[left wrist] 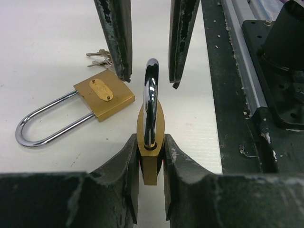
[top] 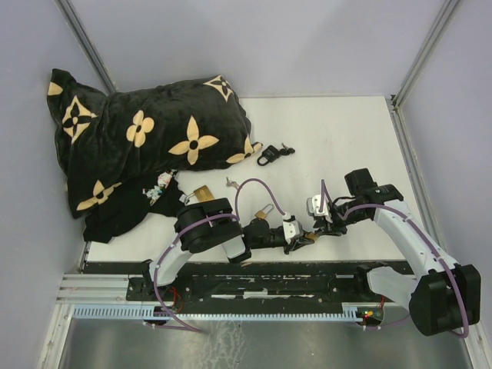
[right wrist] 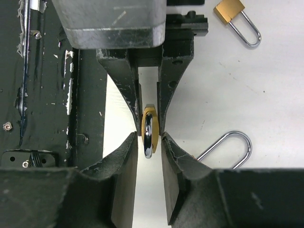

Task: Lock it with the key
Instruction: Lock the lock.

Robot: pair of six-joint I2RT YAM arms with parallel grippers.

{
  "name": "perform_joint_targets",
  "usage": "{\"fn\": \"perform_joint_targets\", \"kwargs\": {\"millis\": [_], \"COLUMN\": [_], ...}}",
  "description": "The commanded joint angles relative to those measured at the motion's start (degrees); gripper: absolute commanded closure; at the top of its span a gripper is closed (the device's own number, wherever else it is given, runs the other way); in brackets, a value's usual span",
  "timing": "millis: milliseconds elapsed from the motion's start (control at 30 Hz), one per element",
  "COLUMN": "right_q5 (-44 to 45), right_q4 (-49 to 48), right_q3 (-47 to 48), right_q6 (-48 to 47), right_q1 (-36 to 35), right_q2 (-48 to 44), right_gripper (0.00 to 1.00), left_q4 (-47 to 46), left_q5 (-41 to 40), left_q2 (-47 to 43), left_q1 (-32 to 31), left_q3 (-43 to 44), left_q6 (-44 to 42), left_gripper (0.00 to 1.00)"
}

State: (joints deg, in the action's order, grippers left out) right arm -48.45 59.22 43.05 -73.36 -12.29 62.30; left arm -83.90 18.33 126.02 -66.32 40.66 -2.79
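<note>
My left gripper (left wrist: 151,164) is shut on the body of a small brass padlock (left wrist: 151,128) and holds it edge-on, with its chrome shackle (left wrist: 151,85) pointing away. My right gripper (right wrist: 148,149) faces it with its jaws open on either side of the shackle's tip (right wrist: 148,137), a narrow gap on each side. In the left wrist view, the right gripper's fingers (left wrist: 118,42) straddle the shackle. In the top view, both grippers meet at the table's front edge around the padlock (top: 310,237). No key shows in either gripper.
A second brass padlock (left wrist: 102,97) lies just to the left with keys (left wrist: 100,58) behind it. A black padlock with keys (top: 269,156) lies mid-table. Another brass padlock (top: 201,192) lies beside a black flowered pillow (top: 146,138). The black base rail (top: 254,280) runs along the front.
</note>
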Motion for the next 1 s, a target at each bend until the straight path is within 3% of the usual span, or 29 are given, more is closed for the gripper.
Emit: {"fn": "perform_joint_targets", "kwargs": {"millis": [0, 267, 567, 600, 700, 767, 967], "right_q5": [-1.1, 1.4, 2.9, 3.5, 4.6, 4.8, 5.7], "right_q4": [0.0, -0.5, 0.2, 0.4, 0.5, -0.3, -1.2], "right_q3": [2.5, 2.1, 2.4, 2.4, 2.4, 2.4, 1.9], "right_q6": [-0.3, 0.4, 0.4, 0.3, 1.1, 2.6, 3.8], "right_q1": [-1.5, -2.3, -2.8, -2.8, -2.8, -2.8, -2.3], "right_q2": [0.2, 0.6, 0.4, 0.2, -0.4, -1.0, -0.5], "right_gripper": [0.68, 0.71, 0.96, 0.97, 0.98, 0.98, 0.98], "left_q4": [-2.8, -2.8, -3.3, -3.8, -6.3, -8.1, -11.1], "left_q5": [1.1, 1.4, 0.9, 0.5, -1.5, -1.8, -1.9], "left_q2": [0.1, 0.0, 0.0, 0.0, 0.3, 0.6, 1.2], "left_q1": [0.2, 0.2, 0.1, 0.2, 0.3, 0.3, 0.3], "left_q3": [1.5, 1.6, 1.4, 1.3, 0.3, 0.0, -0.6], "left_q6": [1.7, 1.9, 2.4, 2.7, 3.7, 4.2, 5.0], "left_gripper": [0.97, 0.97, 0.97, 0.95, 0.75, 0.67, 0.63]}}
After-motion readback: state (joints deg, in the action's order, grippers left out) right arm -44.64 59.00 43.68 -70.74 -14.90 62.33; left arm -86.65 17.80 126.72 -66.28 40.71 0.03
